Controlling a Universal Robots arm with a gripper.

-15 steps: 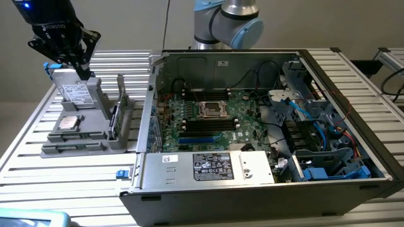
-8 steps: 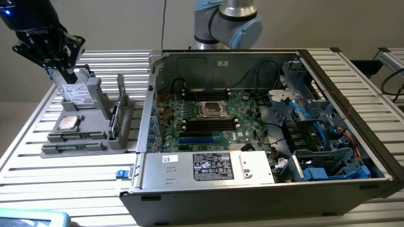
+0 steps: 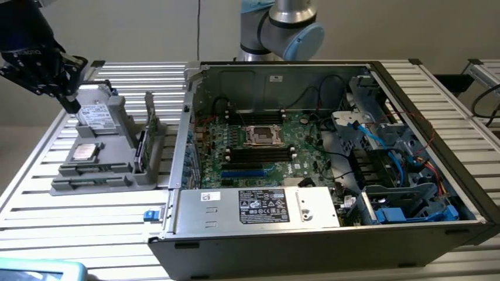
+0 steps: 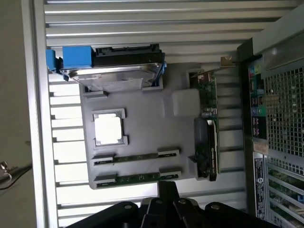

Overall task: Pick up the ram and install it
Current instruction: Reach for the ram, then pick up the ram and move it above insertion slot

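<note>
Gripper: the black gripper (image 3: 72,106) (image 4: 167,190) hangs over the gray tray (image 3: 117,153) (image 4: 147,124). In the exterior view it shows at the tray's far end, beside the hard drive (image 3: 95,114) (image 4: 114,76).
Jaws: closed on each other, with nothing between them.
Ram: a thin green stick (image 4: 137,179) lies in the tray's outermost slot along the tray's edge, its 2 ends sitting in gray clips.
Second stick: another green stick (image 4: 137,156) lies parallel and just beside the ram, between it and the CPU (image 4: 108,129) (image 3: 84,152).
Ram against jaws: in the wrist view the closed fingertips show just past the tray's edge, near the ram's length and on the side away from the second stick. They are apart from the ram, which rests in its slot.
Tray: it stands on the slatted metal table (image 3: 78,222), to the exterior view's left of the computer case (image 3: 437,146). It carries the hard drive, the CPU, both sticks and an upright green card (image 4: 207,92).
Computer case: it lies open on its side, showing the motherboard (image 3: 301,143).
Memory slots: long black slots (image 3: 258,153) run beside the processor socket (image 3: 264,136), with a blue slot (image 3: 246,173) just beyond them.
</note>
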